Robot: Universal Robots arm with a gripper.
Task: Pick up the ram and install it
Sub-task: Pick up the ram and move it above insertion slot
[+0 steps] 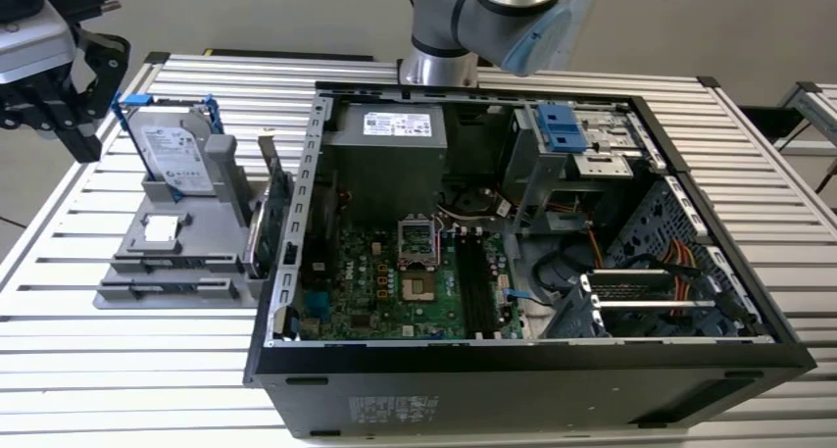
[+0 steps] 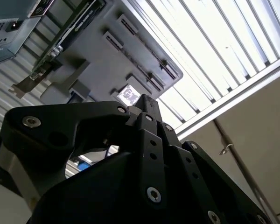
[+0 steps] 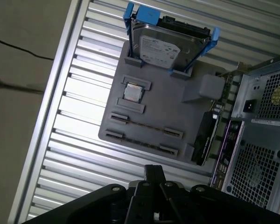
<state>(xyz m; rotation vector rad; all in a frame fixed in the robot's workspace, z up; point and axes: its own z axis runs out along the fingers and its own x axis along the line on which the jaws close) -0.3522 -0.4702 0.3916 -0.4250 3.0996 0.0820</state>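
The ram (image 3: pixel 144 125) is standing on its thin edge in a slot of the grey holder (image 3: pixel 177 116), showing as one dark line in the first wrist view. In the exterior view it is sitting too low in the holder (image 1: pixel 137 272) to make out. A small square processor chip (image 3: pixel 132 92) is lying just beside it in its own recess. Beyond the chip, at the holder's twelve o'clock end in the exterior view, the silver hard drive (image 1: pixel 176 149) with blue rails is leaning upright. At the holder's three o'clock edge an expansion card (image 1: pixel 269 227) is standing on edge, squeezed between the holder and the open computer case (image 1: pixel 523 355). The case is lying on the slatted table (image 1: pixel 131 370) at three o'clock from the holder. It is holding a green motherboard (image 1: pixel 379 281), a grey power supply (image 1: pixel 386 139) at twelve o'clock, and a drive cage with a blue tab (image 1: pixel 560 124) at one o'clock. The dark memory slots (image 1: pixel 477 281) are lying empty. The gripper (image 3: pixel 154 171) is hanging in the air well apart from the ram, at eleven o'clock from the holder in the exterior view. Its fingers are pressing together with nothing between them. The arm (image 1: pixel 484 17) is being cut off by the frame at twelve o'clock.
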